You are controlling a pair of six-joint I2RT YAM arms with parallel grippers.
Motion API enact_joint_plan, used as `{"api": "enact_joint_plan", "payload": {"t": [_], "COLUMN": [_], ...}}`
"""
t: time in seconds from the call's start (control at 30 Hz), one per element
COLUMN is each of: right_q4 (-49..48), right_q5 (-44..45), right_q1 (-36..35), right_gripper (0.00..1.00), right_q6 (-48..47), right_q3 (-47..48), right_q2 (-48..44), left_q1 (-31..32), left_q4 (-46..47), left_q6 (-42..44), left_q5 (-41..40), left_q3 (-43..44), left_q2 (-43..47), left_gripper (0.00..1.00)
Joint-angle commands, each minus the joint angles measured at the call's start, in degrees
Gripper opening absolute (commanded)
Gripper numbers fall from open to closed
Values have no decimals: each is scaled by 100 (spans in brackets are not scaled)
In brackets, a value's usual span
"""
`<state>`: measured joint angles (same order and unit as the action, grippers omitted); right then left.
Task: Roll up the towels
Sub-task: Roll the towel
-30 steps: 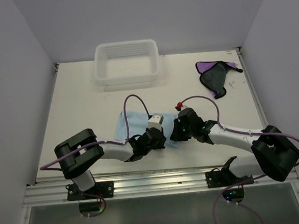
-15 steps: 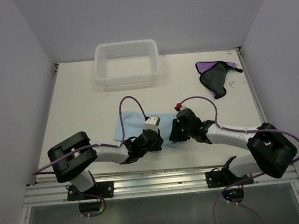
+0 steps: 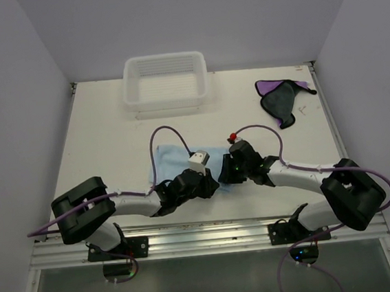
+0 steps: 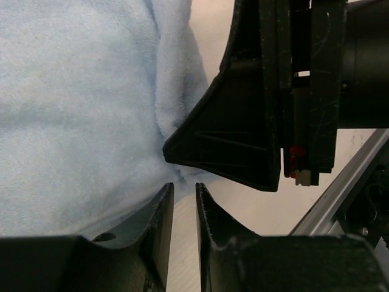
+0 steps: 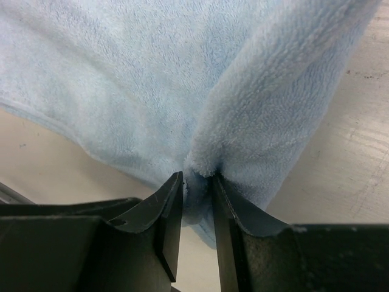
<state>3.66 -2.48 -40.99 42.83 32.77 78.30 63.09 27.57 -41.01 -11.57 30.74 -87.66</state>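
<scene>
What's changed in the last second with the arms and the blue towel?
The left arm's elbow swung out to the left, while the left gripper stayed at the near edge of the light blue towel. The right arm's elbow shifted slightly left, and the right gripper has a fold of that towel between its fingers. The purple towel and white basket did not move.
</scene>
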Motion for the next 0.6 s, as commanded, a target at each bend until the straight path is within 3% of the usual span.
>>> {"api": "enact_joint_plan", "payload": {"t": [0.0, 0.13, 0.2, 0.57], "right_q4": [47, 82, 100, 170], "right_q5": [239, 239, 239, 239], "right_q1": [-5, -5, -5, -14], "right_gripper": [31, 33, 33, 35], "right_q6": [68, 138, 182, 709], "right_q3": [133, 150, 159, 203], "right_q2": [106, 141, 168, 335], "left_q1": [37, 72, 89, 344], "left_q4": [565, 565, 582, 688], "left_q6": [137, 129, 85, -170], "left_q5": [235, 235, 226, -380], "left_q3": [99, 81, 72, 11], "left_q2": [-67, -15, -14, 21], "left_gripper": [23, 11, 1, 0]}}
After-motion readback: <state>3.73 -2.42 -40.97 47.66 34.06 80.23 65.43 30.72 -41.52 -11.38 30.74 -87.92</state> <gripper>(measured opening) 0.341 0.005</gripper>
